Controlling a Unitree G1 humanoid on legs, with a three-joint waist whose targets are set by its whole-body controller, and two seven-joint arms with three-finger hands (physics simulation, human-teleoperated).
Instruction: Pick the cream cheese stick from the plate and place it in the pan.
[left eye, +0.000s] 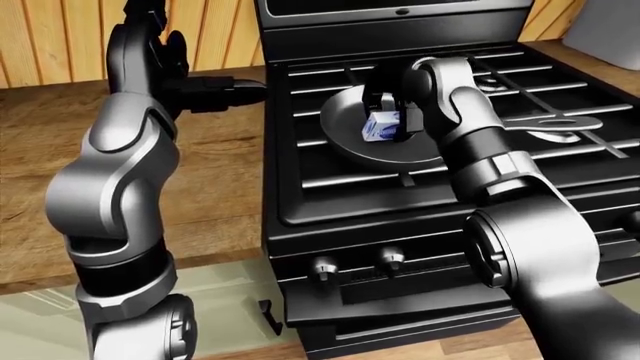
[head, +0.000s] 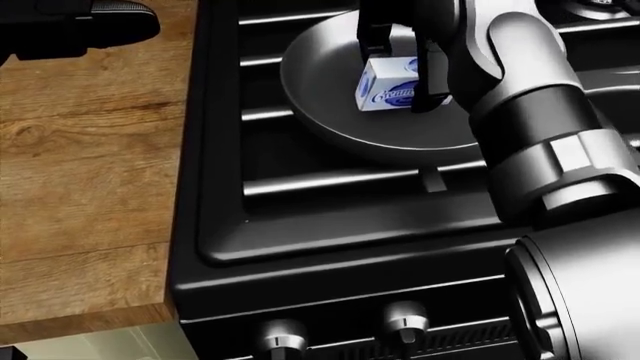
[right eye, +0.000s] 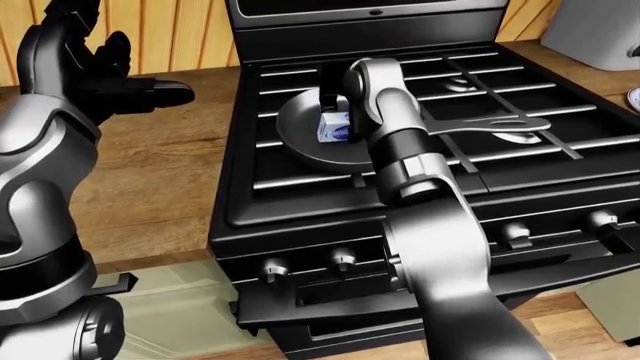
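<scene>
Nearly done: right hand (head: 400, 71) holding cream cheese stick (head: 385, 88) pinched between fingers over the pan (head: 320, 105), just needing release; left hand (right eye: 100, 64) idling, fingers spread.

You see the stove (right eye: 400, 187) filling the middle and right of the right-eye view, and the wooden counter (right eye: 170, 180) lies to its left. The pan (head: 330, 105) sits on the grates in the upper middle of the head view; its handle (right eye: 500, 124) runs to the right in the right-eye view. The cream cheese stick (head: 388, 90) is in the pan, between the fingers of your right hand (head: 400, 56), which comes from the lower right of the frame. Your left hand (right eye: 110, 86) is over the counter at the upper left, well apart from the pan. The knobs (right eye: 340, 261) stand along the stove's lower edge.
</scene>
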